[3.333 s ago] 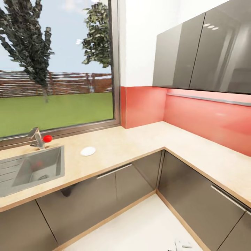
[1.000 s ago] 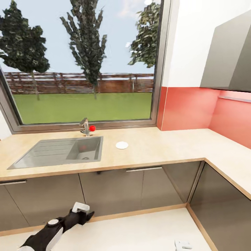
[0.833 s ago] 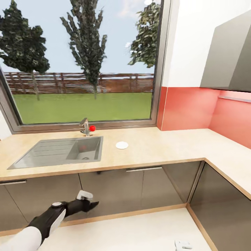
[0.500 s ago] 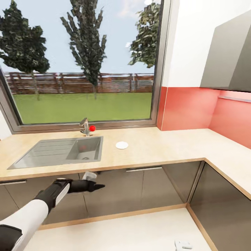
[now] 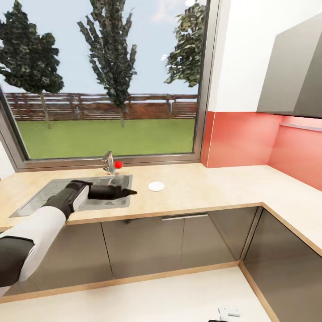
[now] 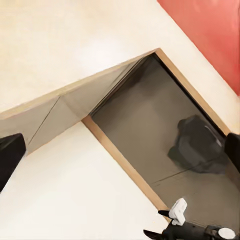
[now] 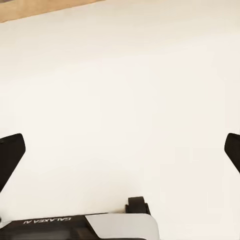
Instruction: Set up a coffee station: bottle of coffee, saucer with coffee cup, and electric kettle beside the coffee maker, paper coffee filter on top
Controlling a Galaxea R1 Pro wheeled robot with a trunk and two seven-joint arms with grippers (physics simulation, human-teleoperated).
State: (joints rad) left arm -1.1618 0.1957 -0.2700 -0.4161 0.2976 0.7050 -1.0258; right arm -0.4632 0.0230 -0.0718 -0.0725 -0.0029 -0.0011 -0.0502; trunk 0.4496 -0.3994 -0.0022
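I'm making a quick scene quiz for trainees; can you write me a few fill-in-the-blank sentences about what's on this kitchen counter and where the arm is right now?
1. The small white saucer lies on the kitchen countertop to the right of the steel ____.
2. The left gripper is raised in front of the sink, pointing toward the ____.
3. The tap behind the sink has a ____ knob.

Missing words: sink; saucer; red
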